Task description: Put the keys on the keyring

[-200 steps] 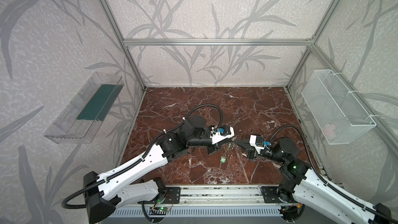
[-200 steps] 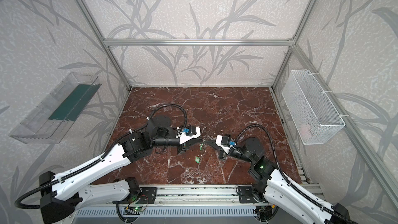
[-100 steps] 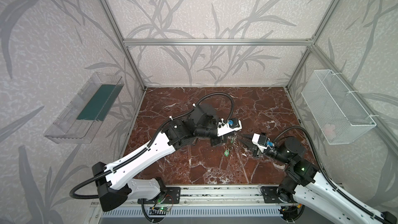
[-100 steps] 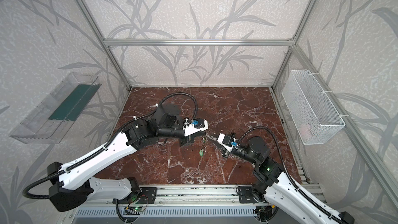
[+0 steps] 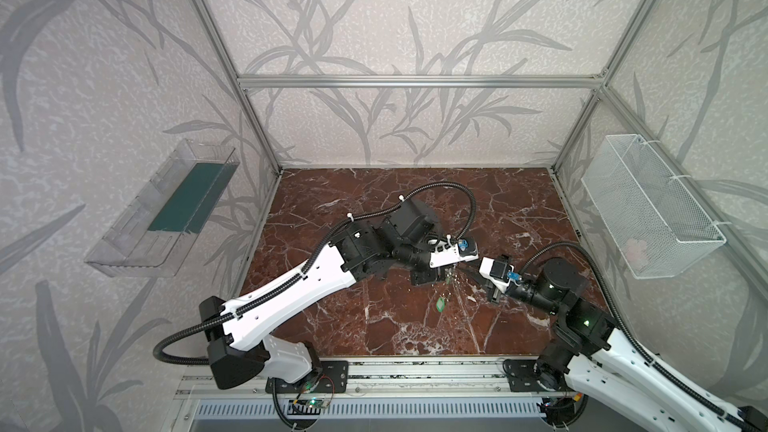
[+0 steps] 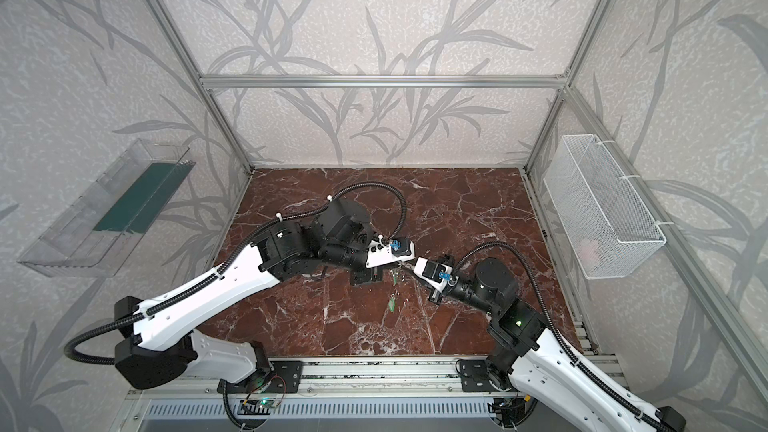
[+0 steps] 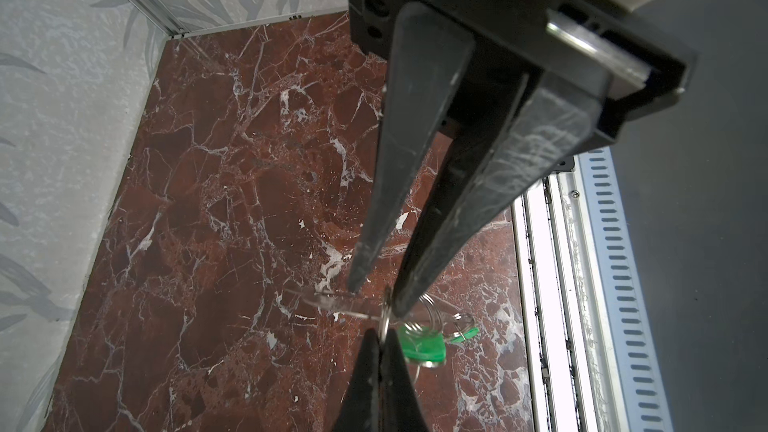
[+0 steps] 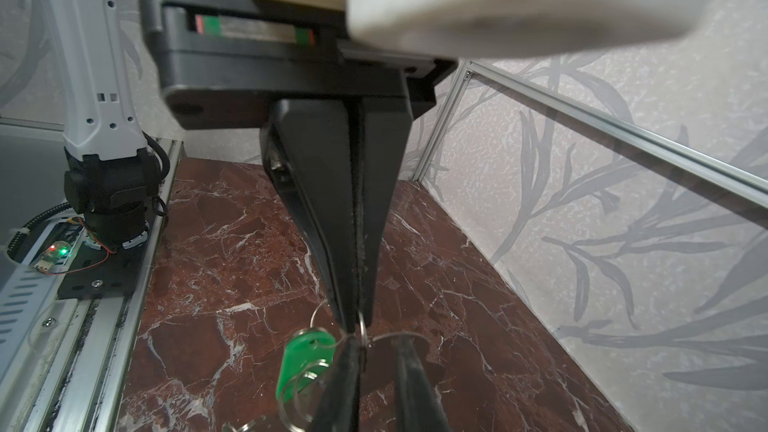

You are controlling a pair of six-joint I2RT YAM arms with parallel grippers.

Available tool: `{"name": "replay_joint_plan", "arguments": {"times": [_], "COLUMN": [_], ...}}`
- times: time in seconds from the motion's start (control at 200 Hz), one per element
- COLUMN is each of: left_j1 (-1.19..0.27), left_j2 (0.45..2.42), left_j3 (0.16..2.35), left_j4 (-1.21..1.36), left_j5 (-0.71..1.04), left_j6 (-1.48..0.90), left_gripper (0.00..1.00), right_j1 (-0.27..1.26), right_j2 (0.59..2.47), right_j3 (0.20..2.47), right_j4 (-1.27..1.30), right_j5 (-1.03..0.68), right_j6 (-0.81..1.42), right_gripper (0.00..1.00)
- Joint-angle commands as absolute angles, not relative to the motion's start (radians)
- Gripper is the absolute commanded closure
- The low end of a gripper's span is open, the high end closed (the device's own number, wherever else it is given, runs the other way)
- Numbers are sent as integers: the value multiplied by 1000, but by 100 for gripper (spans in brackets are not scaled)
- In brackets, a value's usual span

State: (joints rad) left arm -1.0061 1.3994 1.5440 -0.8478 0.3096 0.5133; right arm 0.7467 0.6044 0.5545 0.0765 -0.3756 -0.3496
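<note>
The left arm has slid to the right since a moment ago. The left arm now reaches farther out over the table (image 5: pixel 374 201), and the right gripper has stayed at about the same spot. The two pincers still meet tip to tip above the middle of the table, a bit to the right.

The left gripper (image 7: pixel 376 299) has its fingers pressed together. A thin pale strip of metal sits at the tips. That looks like the keyring (image 7: pixel 328 300) seen from its edge, so I think it is pinched there.

The right gripper (image 8: pixel 353 326) has its fingers apart just a little.

The keys (image 8: pixel 307 359) hang just under the two pincers, off the table. One green key (image 5: pixel 440 305) hangs lower and nearer than the tips. It shows in both top views.

I think the keys moved along with the left arm, so they are hooked onto something that is held. I cannot tell if both are all the way on the keyring yet.

The left arm is stretched long and low from the near left. The right arm is bent, with its wrist pointing left.
</note>
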Motion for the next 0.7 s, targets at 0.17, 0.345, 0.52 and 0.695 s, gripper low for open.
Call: {"name": "replay_joint_plan", "arguments": {"times": [0.17,0.345,0.52,0.695], "left_j1": [-1022,-1027,-1028,-1020], "left_j2": [1397,1402,1395,1329], "left_j3": [1586,1586,1567,1472], "left_j4": [-865,-865,-857,-742], "left_j5": [306,311,298,232], "left_j6": [537,538,540,495], "left_gripper": [100,100,100,72], "right_j1": [747,747,747,747], "right_j2": [618,622,608,597], "right_j3": [579,571,554,521], "right_j4": [88,121,160,210], "right_j5": [-390,-398,-397,-376], "right_j6": [-346,-331,-305,-269], "right_gripper": [88,93,100,100]}}
